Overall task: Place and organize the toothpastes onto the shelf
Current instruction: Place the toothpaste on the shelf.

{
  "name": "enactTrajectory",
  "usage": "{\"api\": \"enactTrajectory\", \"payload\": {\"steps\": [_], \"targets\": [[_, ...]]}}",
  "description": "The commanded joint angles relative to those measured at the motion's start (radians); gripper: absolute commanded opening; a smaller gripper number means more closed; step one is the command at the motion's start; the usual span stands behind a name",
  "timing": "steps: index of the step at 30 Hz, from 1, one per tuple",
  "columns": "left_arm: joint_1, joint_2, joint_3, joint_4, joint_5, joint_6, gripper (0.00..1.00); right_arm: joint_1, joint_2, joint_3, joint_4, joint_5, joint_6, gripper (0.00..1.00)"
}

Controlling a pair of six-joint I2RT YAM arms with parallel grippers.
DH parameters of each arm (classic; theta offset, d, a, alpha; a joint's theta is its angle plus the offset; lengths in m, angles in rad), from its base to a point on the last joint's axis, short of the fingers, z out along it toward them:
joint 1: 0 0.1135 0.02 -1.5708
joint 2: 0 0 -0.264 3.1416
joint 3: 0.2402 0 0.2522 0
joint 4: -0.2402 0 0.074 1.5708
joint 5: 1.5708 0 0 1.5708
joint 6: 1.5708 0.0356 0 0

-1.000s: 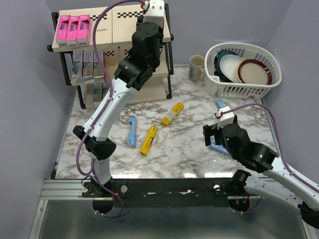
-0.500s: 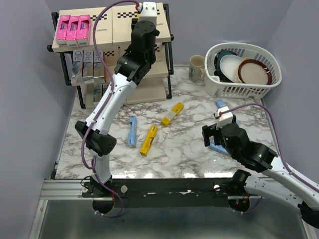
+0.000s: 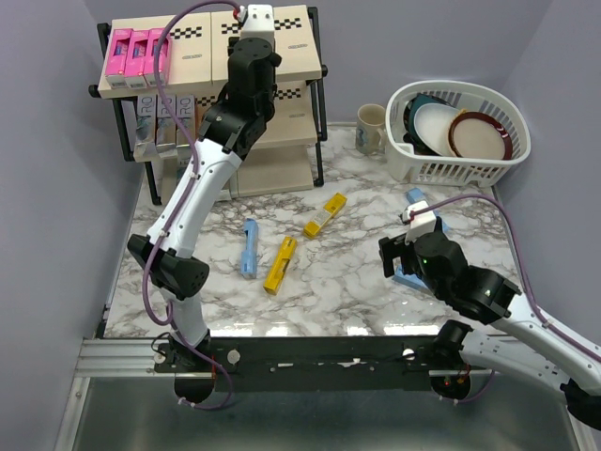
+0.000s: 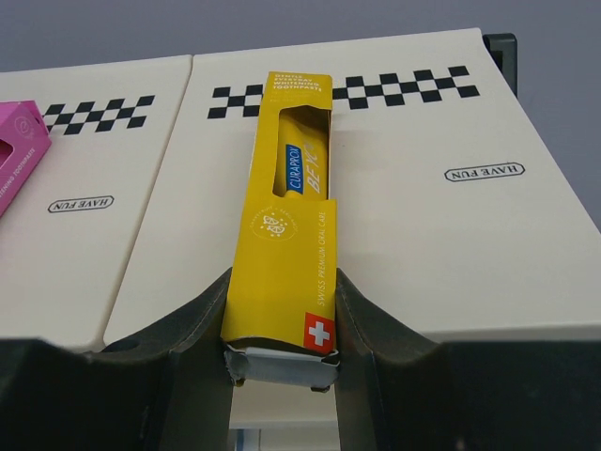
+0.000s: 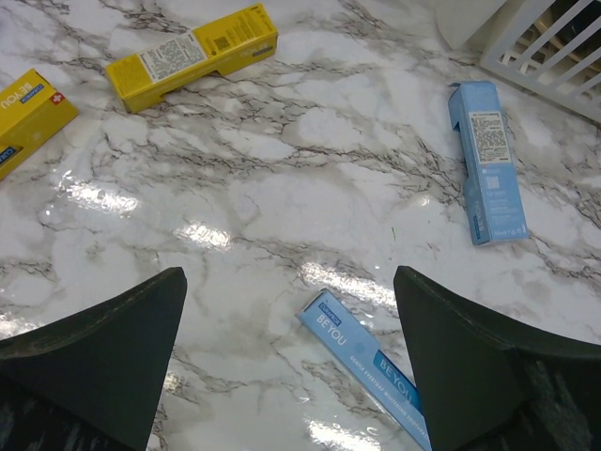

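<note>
Shelf [image 3: 293, 42], top board: three pink toothpastes [image 3: 137, 52] stood at its left end. Dish basket [image 3: 427, 171], far right, held plates [image 3: 439, 127]. Only the left wrist view showed the left claw [image 4: 282, 315] pinching a yellow toothpaste [image 4: 289, 235] over that top board. Right claw [image 5: 289, 282] was spread above a blue toothpaste [image 5: 371, 371] on the worktop [image 5: 282, 178].

The marble-look table [image 5: 282, 188] is glossy, the shelf boards [image 4: 451, 244] matt.

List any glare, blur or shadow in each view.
Right wrist view: white glare patches on the glossy marble table, its own fingers dark and soft-edged. Left wrist view: the yellow carton sharp, print readable. Top view: even light, no glare on the shelf.
</note>
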Motion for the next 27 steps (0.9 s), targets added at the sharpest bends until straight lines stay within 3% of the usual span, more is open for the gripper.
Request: {"api": "enactTrajectory", "payload": {"steps": [1,10,17,20,24,27], "targets": [[0.022,-0.046,-0.003,-0.006,0.019,-0.025,0.39,0.002,0.003,-0.003,0.014,-0.014,-0.006,1.0],[0.039,-0.054,-0.019,-0.018,0.017,-0.042,0.42,0.002,0.011,-0.003,0.014,-0.015,-0.009,1.0],[0.047,-0.062,-0.019,-0.026,0.028,-0.051,0.58,0.002,0.015,-0.002,0.016,-0.02,-0.01,1.0],[0.047,-0.065,-0.017,-0.026,0.037,-0.054,0.6,0.002,0.018,0.0,0.016,-0.022,-0.01,1.0],[0.047,-0.062,-0.017,-0.027,0.039,-0.046,0.59,0.002,0.018,0.0,0.013,-0.022,-0.01,1.0],[0.047,-0.059,-0.015,-0.026,0.016,-0.04,0.49,0.002,0.017,-0.002,0.016,-0.023,-0.012,1.0]]}}
